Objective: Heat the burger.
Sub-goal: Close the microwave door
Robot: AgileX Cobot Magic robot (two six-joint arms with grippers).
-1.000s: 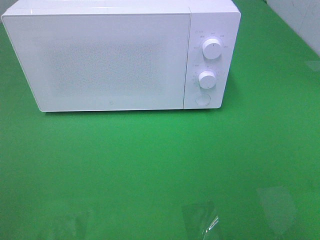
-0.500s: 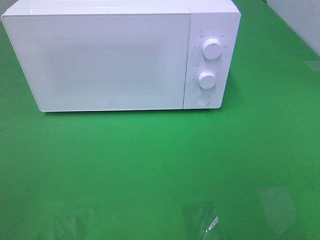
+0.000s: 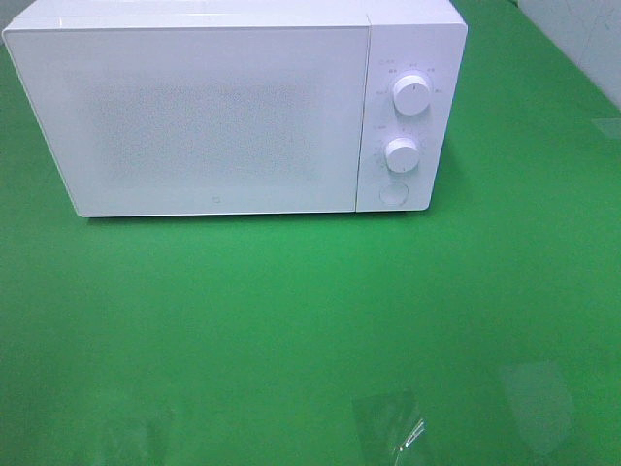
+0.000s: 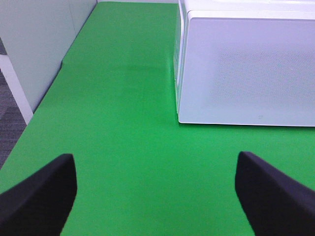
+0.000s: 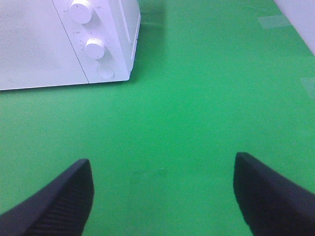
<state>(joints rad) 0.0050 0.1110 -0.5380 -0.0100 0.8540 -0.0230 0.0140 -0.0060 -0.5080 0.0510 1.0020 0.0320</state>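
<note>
The microwave [image 3: 213, 116] is sitting shut on the green bench [image 3: 291, 330]. The left hand [image 4: 156, 189] and right hand [image 5: 162, 189] are hovering in front of it, released, grasping nothing.

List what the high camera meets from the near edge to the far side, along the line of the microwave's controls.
From the near edge: clear tape patch → green table → round button → lower knob → upper knob.
</note>
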